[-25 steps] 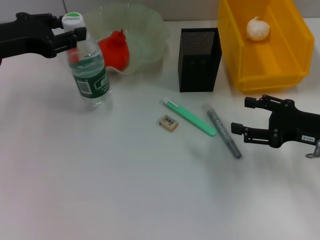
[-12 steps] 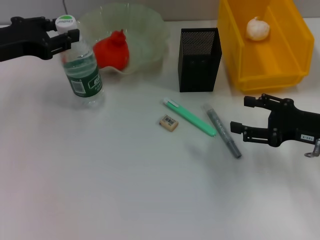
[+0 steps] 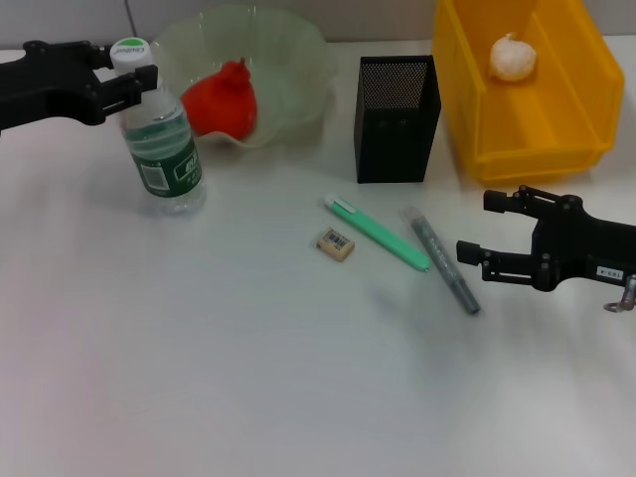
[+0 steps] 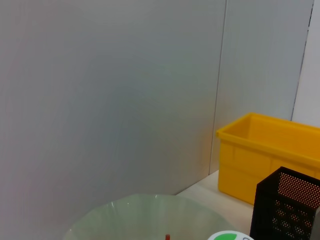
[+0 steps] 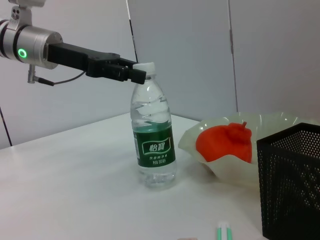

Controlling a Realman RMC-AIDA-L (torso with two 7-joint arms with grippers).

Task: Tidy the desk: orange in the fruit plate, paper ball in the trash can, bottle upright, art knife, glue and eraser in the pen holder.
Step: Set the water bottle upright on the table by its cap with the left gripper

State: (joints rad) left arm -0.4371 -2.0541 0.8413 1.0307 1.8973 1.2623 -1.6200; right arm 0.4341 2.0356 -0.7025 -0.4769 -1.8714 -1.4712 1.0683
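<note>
Bottle (image 3: 160, 133) first, from the head view: it stands upright on the white table (image 3: 229, 368), just left of the fruit plate (image 3: 288, 60), with the left pincer (image 3: 132, 74) closed on its neck under the cap. Three containers line the far side. The fruit plate holds one orange (image 3: 225, 99). The black mesh pen holder (image 3: 397, 117) stands between plate and bin; nothing can be seen inside it. The yellow trash can (image 3: 556, 129) holds one paper ball (image 3: 513, 58). Three small things lie loose on the table in front of the pen holder: one eraser (image 3: 336, 243), one green art knife (image 3: 376, 232) and one grey glue stick (image 3: 443, 260), the knife and the glue lying side by side at a slant, the eraser just left of the knife. The right pincer (image 3: 475, 231) hovers low beside the glue stick, its jaws apart and holding nothing.

Left wrist view: the plate's rim (image 4: 145, 212), the bottle's green cap top (image 4: 229, 236) at the edge, a corner of the pen holder (image 4: 285, 207) and the trash can (image 4: 260, 155) before a grey wall.

Right wrist view: the left pincer (image 5: 137, 75) clamps the upright bottle (image 5: 154, 135) just under its cap; beside it sit the plate (image 5: 225, 162) with the orange (image 5: 226, 142) and the pen holder (image 5: 292, 180), with the end of the art knife (image 5: 224, 233) at the edge.
</note>
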